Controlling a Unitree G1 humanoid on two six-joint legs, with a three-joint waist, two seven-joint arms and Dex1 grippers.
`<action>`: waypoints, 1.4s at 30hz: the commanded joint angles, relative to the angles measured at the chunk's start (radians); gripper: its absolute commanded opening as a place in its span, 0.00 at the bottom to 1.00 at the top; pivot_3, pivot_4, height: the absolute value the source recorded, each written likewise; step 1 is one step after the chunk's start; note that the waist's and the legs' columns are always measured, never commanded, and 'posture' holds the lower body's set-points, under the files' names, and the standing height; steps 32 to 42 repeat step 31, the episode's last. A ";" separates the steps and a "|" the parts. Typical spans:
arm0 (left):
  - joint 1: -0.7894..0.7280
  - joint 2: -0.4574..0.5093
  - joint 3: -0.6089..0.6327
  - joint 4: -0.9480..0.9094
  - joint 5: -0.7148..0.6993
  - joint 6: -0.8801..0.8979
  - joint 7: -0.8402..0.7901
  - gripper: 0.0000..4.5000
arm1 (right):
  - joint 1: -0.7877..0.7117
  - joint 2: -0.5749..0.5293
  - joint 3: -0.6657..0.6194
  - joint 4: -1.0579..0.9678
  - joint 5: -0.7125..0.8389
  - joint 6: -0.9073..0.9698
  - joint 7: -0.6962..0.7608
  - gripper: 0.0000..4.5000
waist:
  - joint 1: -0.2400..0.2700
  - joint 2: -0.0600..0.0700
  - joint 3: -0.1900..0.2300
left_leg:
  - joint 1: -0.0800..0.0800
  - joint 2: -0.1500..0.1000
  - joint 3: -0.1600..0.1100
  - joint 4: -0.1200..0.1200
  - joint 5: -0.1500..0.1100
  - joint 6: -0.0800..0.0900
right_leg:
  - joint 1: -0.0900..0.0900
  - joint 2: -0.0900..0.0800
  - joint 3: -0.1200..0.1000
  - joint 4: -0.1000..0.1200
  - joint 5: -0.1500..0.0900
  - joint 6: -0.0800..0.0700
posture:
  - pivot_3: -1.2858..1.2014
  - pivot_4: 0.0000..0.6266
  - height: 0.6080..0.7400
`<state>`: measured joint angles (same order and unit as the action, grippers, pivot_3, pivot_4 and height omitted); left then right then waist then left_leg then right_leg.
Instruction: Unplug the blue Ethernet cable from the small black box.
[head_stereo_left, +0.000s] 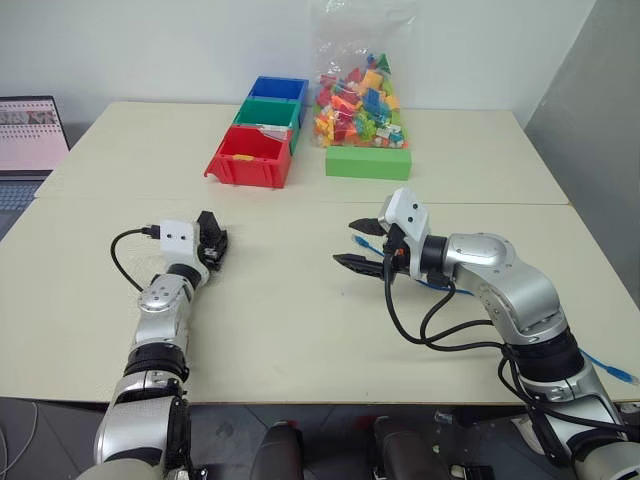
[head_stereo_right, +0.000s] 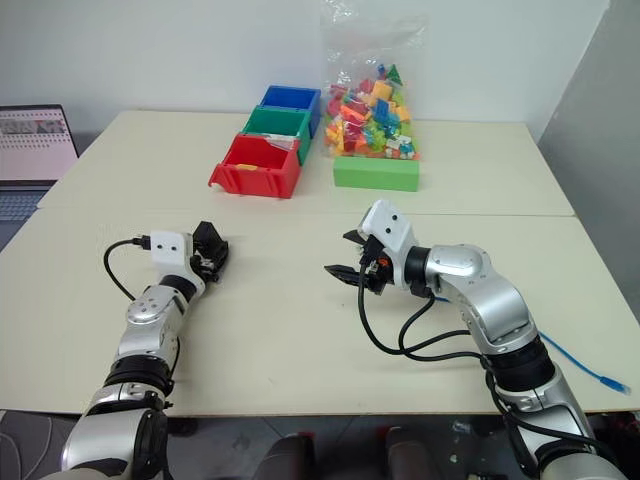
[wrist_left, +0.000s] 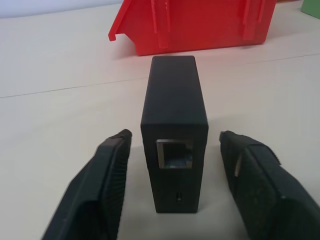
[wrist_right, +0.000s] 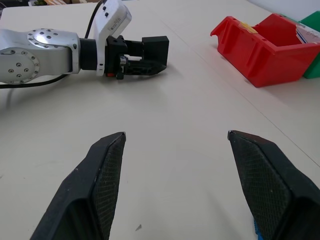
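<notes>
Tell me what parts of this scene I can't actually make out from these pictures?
- Blue Ethernet cable: the right arm hides its middle stretch in the eye views.
- Small black box: the wrist view shows an empty port; its far end faces away.
- Left tool: in the eye views its fingers blend with the box.
- Laptop: cut off by the picture's edge.

The small black box (wrist_left: 174, 135) between the left pincer's (wrist_left: 176, 187) fingers looks like matt, smooth plastic, while those fingers (wrist_left: 97, 195) carry finely ribbed, rubbery pads. Beyond it, the red bin (wrist_left: 192, 22) is glossy moulded plastic. The desk (wrist_right: 190, 115) under both pincers is a smooth, matt cream laminate.
</notes>
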<state>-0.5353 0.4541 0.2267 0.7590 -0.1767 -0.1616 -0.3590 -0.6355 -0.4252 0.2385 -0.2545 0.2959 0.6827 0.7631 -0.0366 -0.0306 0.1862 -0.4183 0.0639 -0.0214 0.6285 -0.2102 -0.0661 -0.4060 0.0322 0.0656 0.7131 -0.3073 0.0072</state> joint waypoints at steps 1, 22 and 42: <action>0.058 -0.003 0.015 -0.110 -0.030 0.072 -0.010 0.90 | -0.004 -0.001 -0.003 -0.037 0.002 -0.011 -0.001 0.77 | 0.000 0.000 0.000 | 0.000 0.000 0.000 0.000 0.000 0.000 | 0.000 0.000 0.000 0.000 0.000 0.000 | 0.52 0.24 1.00; 0.506 0.417 0.192 -0.952 -0.267 0.618 -0.393 0.90 | 0.199 -0.213 -0.251 -0.050 0.154 -0.019 0.116 0.77 | -0.013 0.000 0.000 | 0.001 0.000 -0.001 -0.001 0.000 0.000 | 0.000 0.000 0.003 -0.002 -0.003 0.004 | 0.52 0.24 1.00; 0.446 0.473 0.202 -0.942 -0.309 0.674 -0.457 0.90 | 0.175 -0.258 -0.270 0.003 0.166 -0.041 0.143 0.77 | -0.018 0.000 0.001 | 0.001 0.001 0.000 -0.001 0.000 0.000 | 0.000 0.000 0.003 -0.002 -0.003 0.004 | 0.52 0.24 1.00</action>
